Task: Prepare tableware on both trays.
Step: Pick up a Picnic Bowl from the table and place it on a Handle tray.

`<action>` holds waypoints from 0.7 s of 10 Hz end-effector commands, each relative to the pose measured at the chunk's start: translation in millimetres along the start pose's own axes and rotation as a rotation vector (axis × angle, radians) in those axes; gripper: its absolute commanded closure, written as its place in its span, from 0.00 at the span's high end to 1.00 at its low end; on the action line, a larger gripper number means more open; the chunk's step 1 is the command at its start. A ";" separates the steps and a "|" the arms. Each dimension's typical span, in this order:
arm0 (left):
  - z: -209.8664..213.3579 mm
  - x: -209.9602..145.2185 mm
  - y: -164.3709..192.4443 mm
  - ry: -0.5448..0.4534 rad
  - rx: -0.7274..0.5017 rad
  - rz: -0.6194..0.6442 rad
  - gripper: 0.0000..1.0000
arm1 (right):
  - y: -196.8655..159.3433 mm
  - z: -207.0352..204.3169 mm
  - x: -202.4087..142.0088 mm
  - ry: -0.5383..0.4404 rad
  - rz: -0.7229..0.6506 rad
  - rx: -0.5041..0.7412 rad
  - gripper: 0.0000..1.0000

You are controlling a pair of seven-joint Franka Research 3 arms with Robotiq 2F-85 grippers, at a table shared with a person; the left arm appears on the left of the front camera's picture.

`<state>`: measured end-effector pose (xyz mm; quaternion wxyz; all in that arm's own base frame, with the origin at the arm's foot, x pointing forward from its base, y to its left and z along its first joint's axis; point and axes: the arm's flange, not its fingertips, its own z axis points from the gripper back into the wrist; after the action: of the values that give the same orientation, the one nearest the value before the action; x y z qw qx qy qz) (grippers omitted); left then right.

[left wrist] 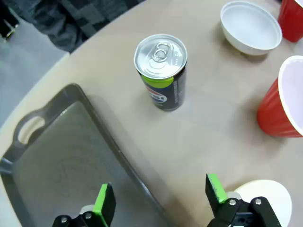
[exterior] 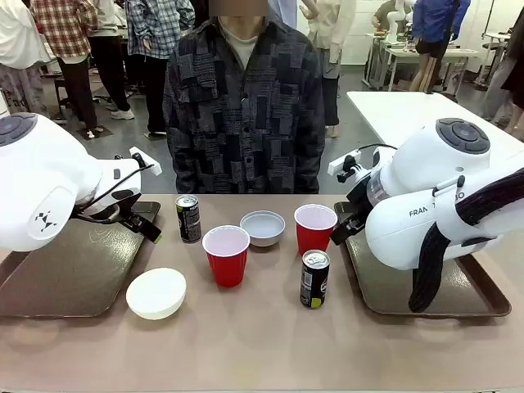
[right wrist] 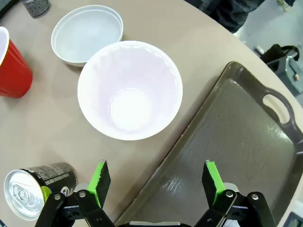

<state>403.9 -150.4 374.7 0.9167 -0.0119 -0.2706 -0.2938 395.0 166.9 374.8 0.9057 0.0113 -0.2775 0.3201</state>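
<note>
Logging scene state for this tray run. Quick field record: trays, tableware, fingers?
left tray: bare where visible
right tray: bare where visible, partly behind right arm
on table between trays: near red cup, far red cup, near can, far can, grey-blue bowl, white bowl
left gripper: fingers open, over left tray's rim
right gripper: fingers open, over right tray's rim
person: standing at far side

The left arm (exterior: 45,192) and right arm (exterior: 426,201) reach in from either side. The left claw (left wrist: 160,194) and right claw (right wrist: 156,178) gape wide, pointing downward.
</note>
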 end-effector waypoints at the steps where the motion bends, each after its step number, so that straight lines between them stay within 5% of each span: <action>1: 0.7 0.8 0.1 -0.003 0.001 0.000 1.00 | 0.0 0.0 0.0 0.000 0.000 0.000 1.00; 7: 0.7 0.8 0.1 -0.003 0.001 0.000 1.00 | 0.0 0.0 0.0 0.000 0.000 0.000 1.00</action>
<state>403.9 -150.6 374.7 0.9166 -0.0119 -0.2706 -0.2940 395.0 166.8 374.8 0.9058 0.0111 -0.2776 0.3201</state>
